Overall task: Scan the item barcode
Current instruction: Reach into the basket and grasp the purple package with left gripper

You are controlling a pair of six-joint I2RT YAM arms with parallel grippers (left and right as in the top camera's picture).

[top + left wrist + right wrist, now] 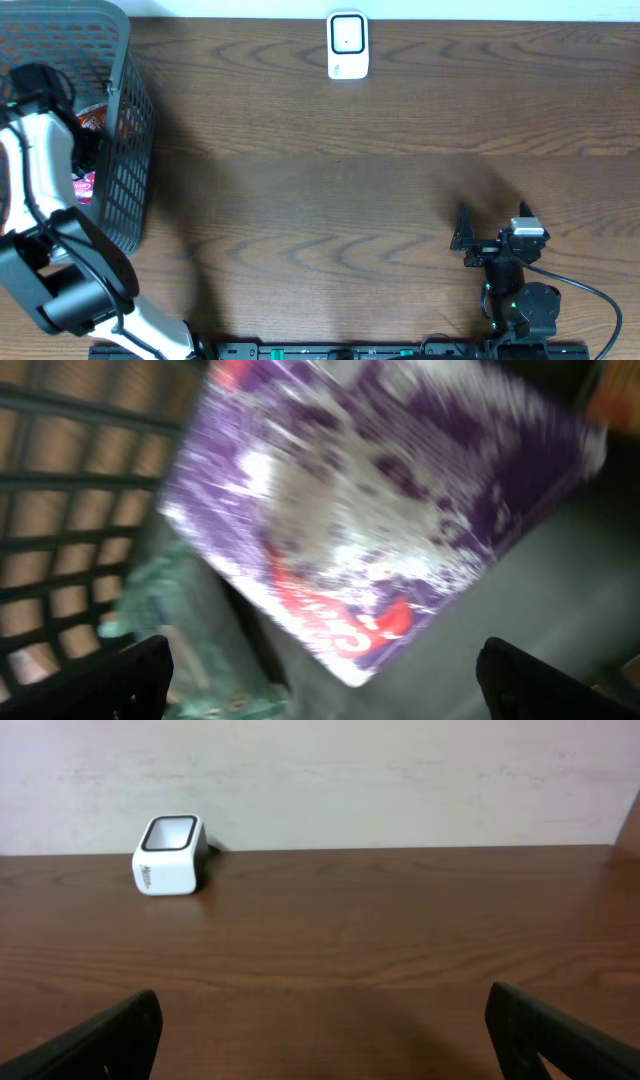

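l arm (40,170): stretched fwd along far left of overhead view. white forearm link rises from dark elbow nr the base, wrist tipped downward. l gripper (325,690): jaws spread wide, both fingertips (130,680) sit at the bottom corners of its wrist cam; we see it holding nothing. r arm (520,295): folded compact nr base, lower right, wrist approx level, facing fwd. r gripper (325,1040): jaws wide apart, also empty.

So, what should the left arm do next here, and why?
Probably lower the left end effector onto the purple package and close; it stands open over that package inside the basket, gripping nothing yet.
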